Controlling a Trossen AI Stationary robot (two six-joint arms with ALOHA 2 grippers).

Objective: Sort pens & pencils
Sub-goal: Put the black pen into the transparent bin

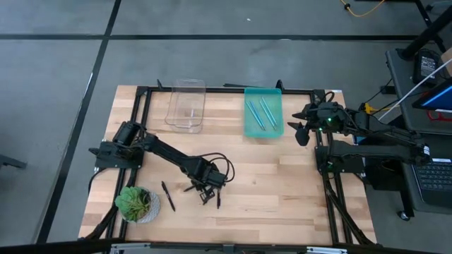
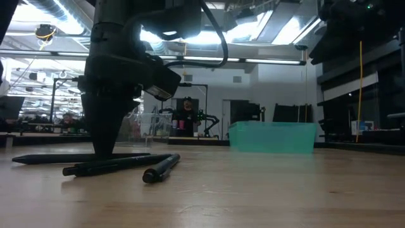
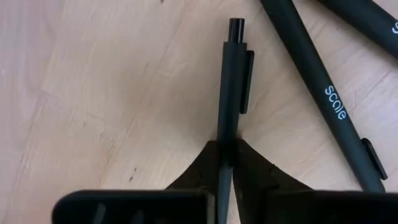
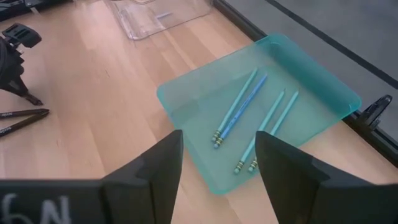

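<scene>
My left fingers (image 3: 225, 163) pinch 1 black pen (image 3: 231, 93) near its middle (2 others (image 3: 317, 87) at 2 o'clock); lifting, it may swivel. My right fingers (image 4: 219, 163) wait, half open.

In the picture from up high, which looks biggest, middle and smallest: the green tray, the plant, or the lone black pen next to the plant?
1. Green tray, biggest.
2. Plant, a bit smaller than the tray.
3. Black pen, smallest, a thin stick.
</scene>
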